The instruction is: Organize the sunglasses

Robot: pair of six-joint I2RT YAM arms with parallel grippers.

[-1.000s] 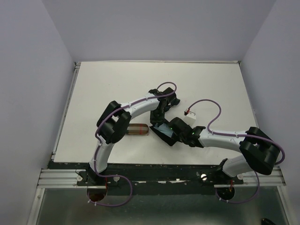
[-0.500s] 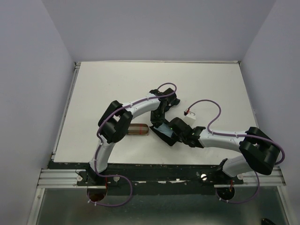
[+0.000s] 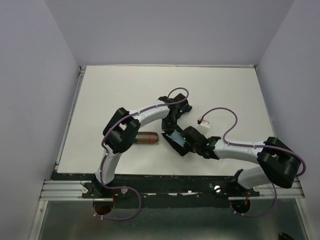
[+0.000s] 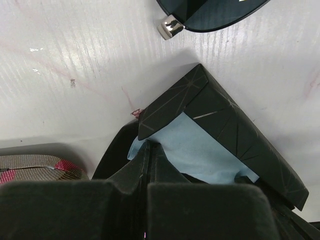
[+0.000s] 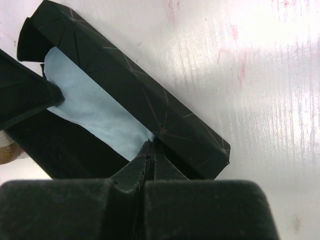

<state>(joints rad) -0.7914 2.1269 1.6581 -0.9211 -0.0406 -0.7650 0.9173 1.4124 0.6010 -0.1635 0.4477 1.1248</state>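
One dark lens of the black-framed sunglasses (image 4: pixel 212 12) with a silver hinge shows at the top of the left wrist view, lying on the white table beyond the plain black case (image 4: pixel 235 130). The orange sunglasses are out of view. The black case (image 3: pixel 175 140) lies open with a light blue cloth (image 4: pixel 200 150) inside. My left gripper (image 4: pixel 148 146) is shut with its tips on one end of the cloth. My right gripper (image 5: pixel 151 145) is shut on the other end of the cloth (image 5: pixel 95 115), beside the case lid (image 5: pixel 150 107). The left fingers (image 5: pixel 25 97) show at the left of the right wrist view.
The plaid tan-and-black case (image 3: pixel 148 138) lies just left of the black case, under the left arm's elbow; it also shows in the left wrist view (image 4: pixel 35 167). A small white connector (image 3: pixel 202 120) hangs on the right arm's purple cable. Side walls border the white table (image 3: pixel 120 90).
Both grippers stay at the black case. The right arm's wrist has hardly shifted; the left arm has barely moved.
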